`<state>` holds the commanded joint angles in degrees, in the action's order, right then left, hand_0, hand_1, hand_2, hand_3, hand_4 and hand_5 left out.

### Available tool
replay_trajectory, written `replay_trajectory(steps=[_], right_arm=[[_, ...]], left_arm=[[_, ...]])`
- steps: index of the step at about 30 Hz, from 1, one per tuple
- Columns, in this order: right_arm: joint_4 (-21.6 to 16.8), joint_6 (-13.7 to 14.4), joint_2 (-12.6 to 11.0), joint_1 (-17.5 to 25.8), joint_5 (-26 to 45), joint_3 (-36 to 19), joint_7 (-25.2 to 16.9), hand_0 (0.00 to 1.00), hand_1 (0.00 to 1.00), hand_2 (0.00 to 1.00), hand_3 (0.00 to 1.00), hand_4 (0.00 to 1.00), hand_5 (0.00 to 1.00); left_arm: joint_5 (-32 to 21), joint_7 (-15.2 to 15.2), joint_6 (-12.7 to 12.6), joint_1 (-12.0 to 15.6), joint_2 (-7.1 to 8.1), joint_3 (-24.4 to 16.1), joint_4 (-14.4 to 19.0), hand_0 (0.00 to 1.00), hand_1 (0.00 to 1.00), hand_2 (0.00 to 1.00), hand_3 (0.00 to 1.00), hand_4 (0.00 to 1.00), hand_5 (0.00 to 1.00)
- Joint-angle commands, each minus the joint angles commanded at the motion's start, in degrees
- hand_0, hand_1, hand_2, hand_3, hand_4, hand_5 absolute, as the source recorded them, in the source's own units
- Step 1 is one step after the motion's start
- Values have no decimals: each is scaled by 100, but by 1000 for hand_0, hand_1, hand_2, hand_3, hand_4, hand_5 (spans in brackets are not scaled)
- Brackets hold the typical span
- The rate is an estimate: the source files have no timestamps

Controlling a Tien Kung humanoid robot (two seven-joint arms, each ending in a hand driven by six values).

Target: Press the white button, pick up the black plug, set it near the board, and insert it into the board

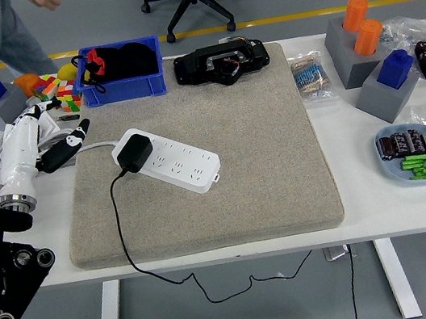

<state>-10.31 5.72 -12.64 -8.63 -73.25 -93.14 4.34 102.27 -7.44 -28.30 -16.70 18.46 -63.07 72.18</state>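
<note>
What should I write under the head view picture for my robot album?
Black plug sits in the white power strip on the grey mat, while the robot's left hand, open, is off the mat's left edge.

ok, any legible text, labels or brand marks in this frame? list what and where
None legible.
Power strip: no readable marking.
Black plug: none visible.
Clear bag of small parts: print too small to read.
Black device at the mat's far edge: no readable text.
</note>
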Motion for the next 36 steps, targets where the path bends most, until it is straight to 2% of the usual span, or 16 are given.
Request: replay_trajectory(steps=[4,20,29,33,34,36], right_arm=[[0,-10,2,-27,30,39,-11,621,591,579,577,643,366],[0,-37,-46,-12,83,134,3,622,591,580,577,644,368],[0,-100,-89,118,90,132,-23,625,594,585,585,656,358],[0,-109,-99,202,-35,-41,24,625,594,585,585,656,358],[0,-112,-98,221,-107,-112,49,629,608,597,596,892,527],[0,-131,-97,237,-216,-203,74,629,608,597,596,892,527]], left_arm=[[14,-22,31,76,-65,-261,40,950,933,859,788,819,668],[86,-62,95,136,-144,-597,188,951,933,859,788,820,670],[97,-63,111,160,-148,-554,230,952,933,860,788,819,661],[105,-72,116,232,-149,-522,237,952,933,860,788,819,661],[108,-77,120,252,-151,-523,237,953,934,860,788,816,654],[107,-79,124,267,-150,-522,239,953,934,860,788,816,654]])
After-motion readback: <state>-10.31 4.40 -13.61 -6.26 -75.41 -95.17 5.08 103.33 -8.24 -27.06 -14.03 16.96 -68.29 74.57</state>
